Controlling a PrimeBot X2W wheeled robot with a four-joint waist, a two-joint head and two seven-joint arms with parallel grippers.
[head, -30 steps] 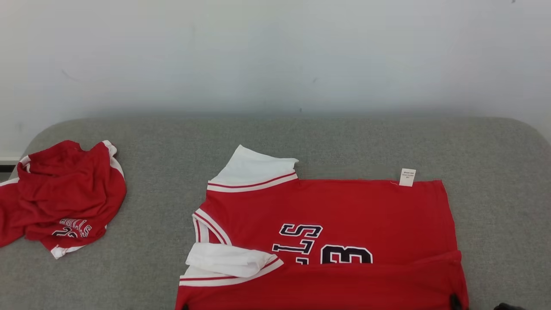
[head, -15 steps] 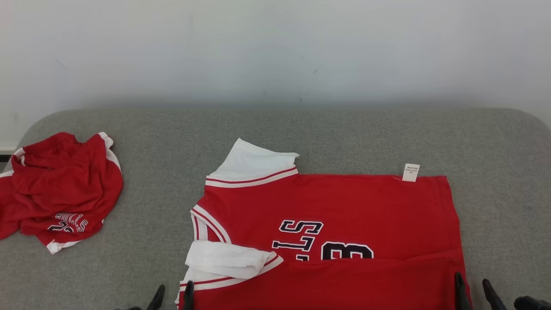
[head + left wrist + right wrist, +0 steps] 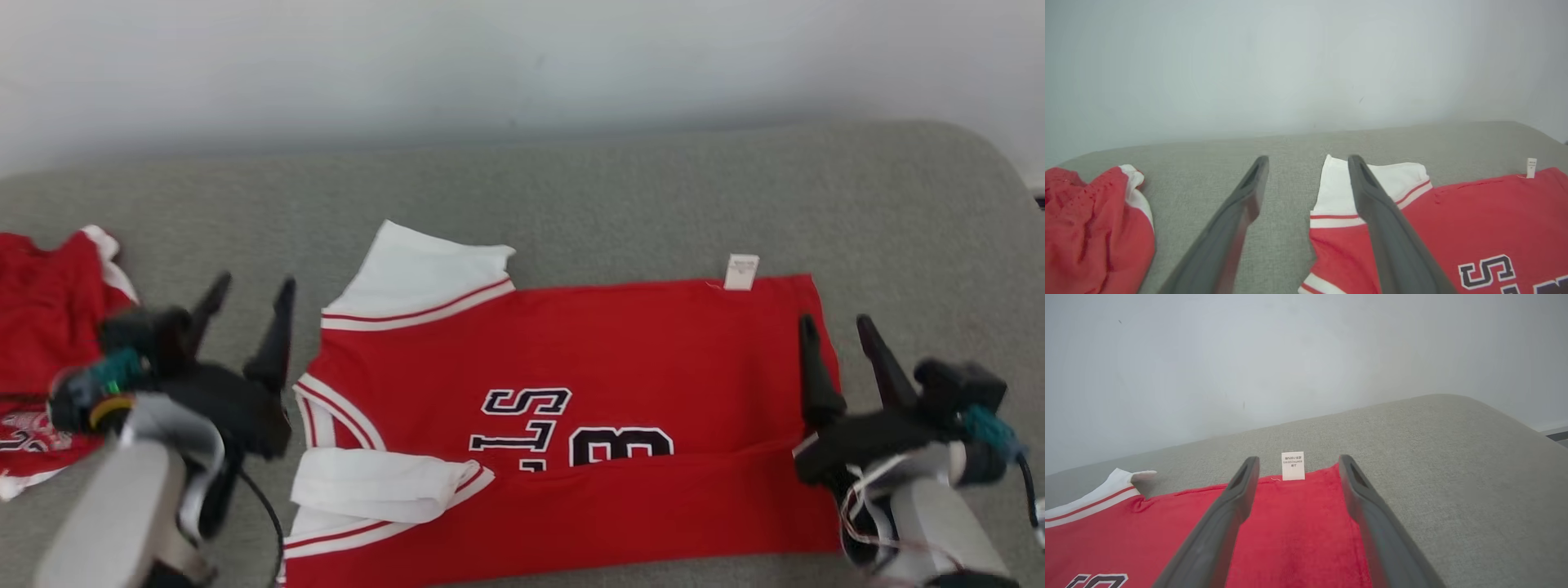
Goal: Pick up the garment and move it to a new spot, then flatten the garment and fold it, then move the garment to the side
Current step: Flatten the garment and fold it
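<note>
The garment [image 3: 637, 351] is a red jersey with white sleeves and black lettering. It lies flat on the grey padded surface [image 3: 612, 188], and its near strip is folded up over the lettering. My left gripper [image 3: 253, 286] hovers open just left of the jersey's collar end, holding nothing. In the left wrist view the left gripper [image 3: 1308, 159] points past the far white sleeve [image 3: 1392, 179]. My right gripper [image 3: 835, 322] hovers open over the jersey's right hem. The right gripper [image 3: 1298, 458] has red cloth [image 3: 1298, 526] below its spread fingers.
A second crumpled red and white garment [image 3: 41, 327] lies at the surface's left end and appears in the left wrist view too [image 3: 1086, 232]. A white care label [image 3: 741, 272] sticks out from the jersey's far edge. A pale wall [image 3: 522, 57] stands behind.
Both grippers have opened, letting go of the folded near strip, and have risen into view beside the jersey. The head view has shifted, so the jersey sits higher in the picture.
</note>
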